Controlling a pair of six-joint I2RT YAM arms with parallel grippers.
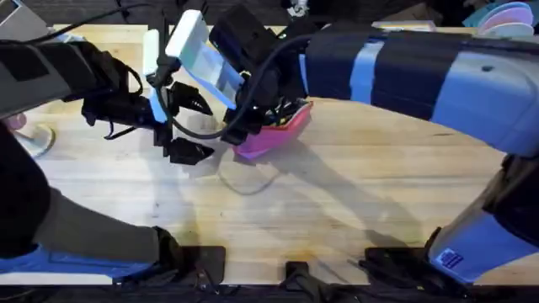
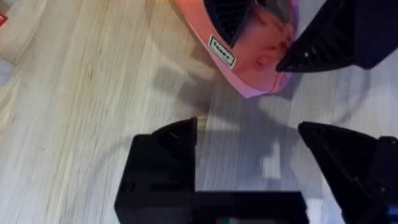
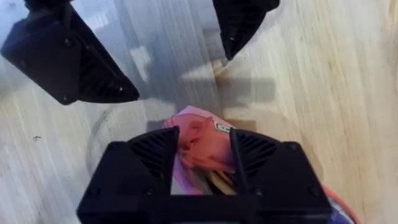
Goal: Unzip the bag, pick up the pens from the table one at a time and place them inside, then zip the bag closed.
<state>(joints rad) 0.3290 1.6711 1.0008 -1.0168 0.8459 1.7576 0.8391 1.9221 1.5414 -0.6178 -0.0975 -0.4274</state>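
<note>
Now the bag (image 1: 274,135) sits mid-table (image 1: 354,202), its end between the right gripper's (image 3: 202,155) closing fingers, probably to steady it for zipping. Just beside it, the left gripper (image 2: 249,155) hovers released, ready to help.

Light wood butcher-block tabletop (image 1: 354,194) w/ visible plank seams, lit from above, soft shadows across the middle. Beyond far edge it's dark; stacked pastel plates or bowls (image 1: 505,17) sit at upper right corner. White rounded object (image 1: 34,139) near left edge, can't tell what.
</note>
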